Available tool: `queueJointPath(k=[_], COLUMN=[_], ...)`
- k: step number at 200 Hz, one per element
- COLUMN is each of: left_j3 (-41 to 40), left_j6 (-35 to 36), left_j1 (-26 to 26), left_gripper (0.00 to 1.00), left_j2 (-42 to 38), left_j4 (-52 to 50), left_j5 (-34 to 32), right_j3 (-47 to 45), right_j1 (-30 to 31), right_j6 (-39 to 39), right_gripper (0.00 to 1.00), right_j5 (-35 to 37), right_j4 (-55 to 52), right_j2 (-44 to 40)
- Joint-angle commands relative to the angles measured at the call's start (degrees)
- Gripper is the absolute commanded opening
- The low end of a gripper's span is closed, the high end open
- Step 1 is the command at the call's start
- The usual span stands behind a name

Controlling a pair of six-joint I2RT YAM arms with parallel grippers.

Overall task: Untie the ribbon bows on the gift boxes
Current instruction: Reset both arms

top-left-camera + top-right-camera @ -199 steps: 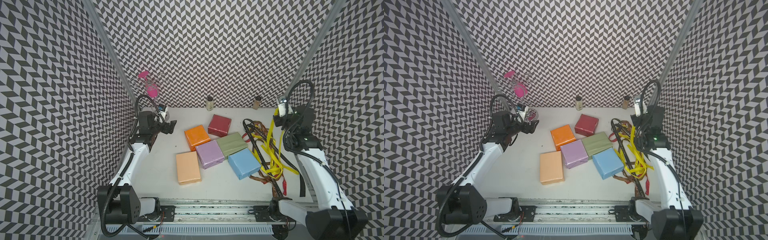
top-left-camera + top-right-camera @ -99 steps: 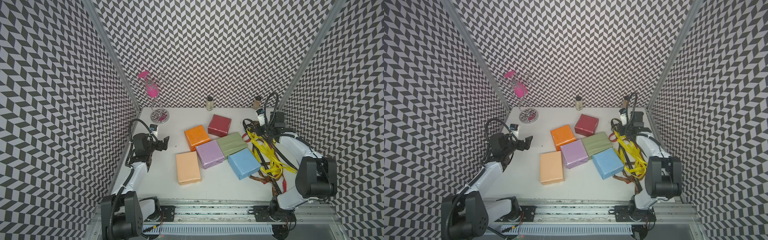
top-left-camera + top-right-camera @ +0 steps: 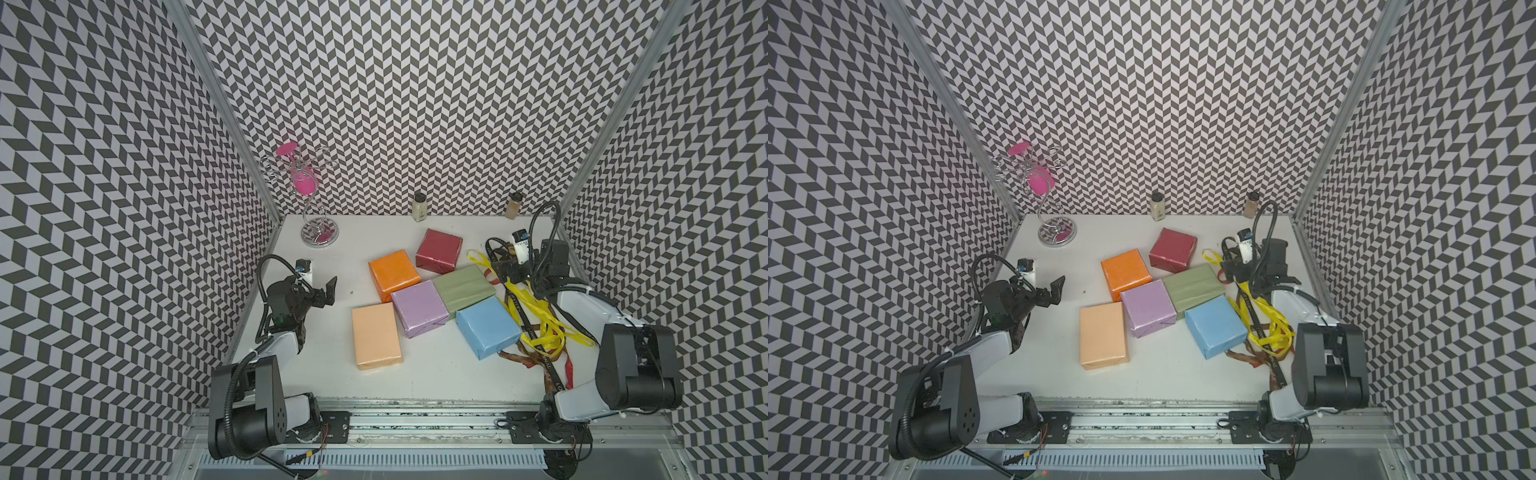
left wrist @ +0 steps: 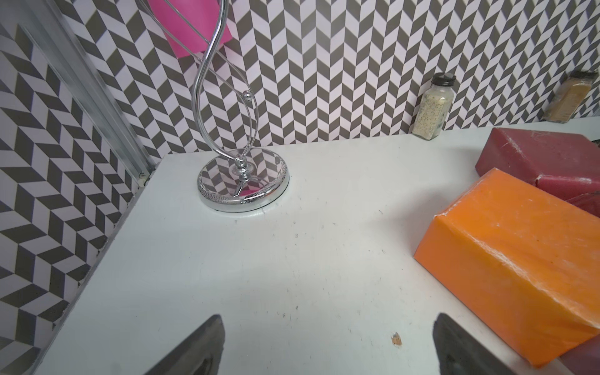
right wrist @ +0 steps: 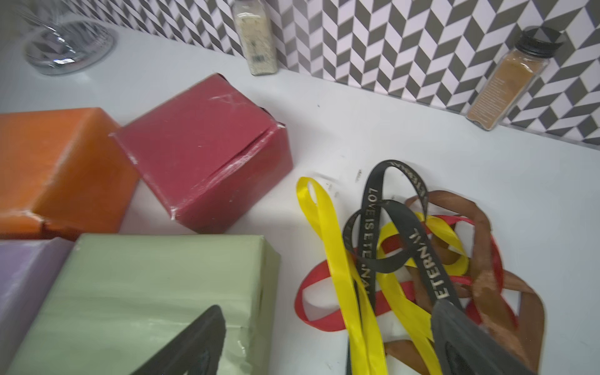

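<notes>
Chevron walls [image 3: 415, 104] enclose a white table [image 3: 415, 374]; six gift boxes [image 3: 419, 307] sit bare in a cluster, the ribbons [image 5: 406, 259] heaped loose just beside the light blue box [image 3: 488, 326]. Nothing looks left to untie. The right gripper [image 5: 326, 306] hangs wide and empty over the heap: lift straight so no loop snags. The left gripper [image 4: 328, 316], wide too, holds nothing near the orange box [image 4: 506, 259]; spice jars [image 3: 419, 205] and chrome stand [image 3: 318, 237] are well clear
</notes>
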Motion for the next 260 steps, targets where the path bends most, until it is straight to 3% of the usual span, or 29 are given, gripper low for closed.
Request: queueJointPath(k=[1,34,65,113,139,172,183,205,224,240,260], left_j3=[-2.7,-8.1,-7.7,-9.8,-11.7,-10.4,-9.8,-10.8,-9.8,-9.7,-6.7], left_j6=[-1.7,-2.7,-2.8,-4.0,-7.0,-6.6,-5.3,-4.7,-5.8,-6.0,-6.8], left_j1=[0.2,0.2,0.1,-0.1,-1.4,-6.5,-8.8,-11.5,-11.5,-11.5,-11.7], left_gripper=[1.0,1.0,1.0,1.0,1.0,1.0,1.0,1.0,1.0,1.0,1.0], left_j2=[1.1,3.5,4.0,2.5,3.4,8.1,10.5,16.4,14.2,15.8,15.1], left_j4=[11.3,24.3,24.0,26.8,33.0,36.5,36.8,45.1,39.4,42.1,34.6], left_j5=[1.9,0.8,-0.2,-1.1,1.4,-6.2,-11.4,-18.7,-20.9,-22.3,-24.2], right_j3=[-7.1,-14.7,-23.9,-29.5,-30.8,-31.9,-32.3,-32.7,-33.5,-36.5,-33.5], right_j1=[-0.2,-0.3,-0.3,-0.7,-0.8,-2.2,-2.4,-2.3,-2.4,-2.3,-1.4], right_j6=[1.8,4.0,5.5,8.0,9.4,11.9,12.2,12.6,12.4,15.1,13.4], right_gripper=[0.99,0.99,0.99,0.99,0.99,0.99,0.99,0.99,0.99,0.99,1.0], right_j5=[-6.4,-6.0,-8.6,-4.4,-2.5,-1.2,-0.8,0.1,1.3,2.2,5.1], right_j4=[16.6,30.6,48.8,58.9,62.5,65.4,66.4,67.2,70.0,81.4,70.4], right_j2=[0.0,-1.0,-1.9,-1.5,-0.9,-0.3,-0.2,0.0,1.7,6.3,3.4])
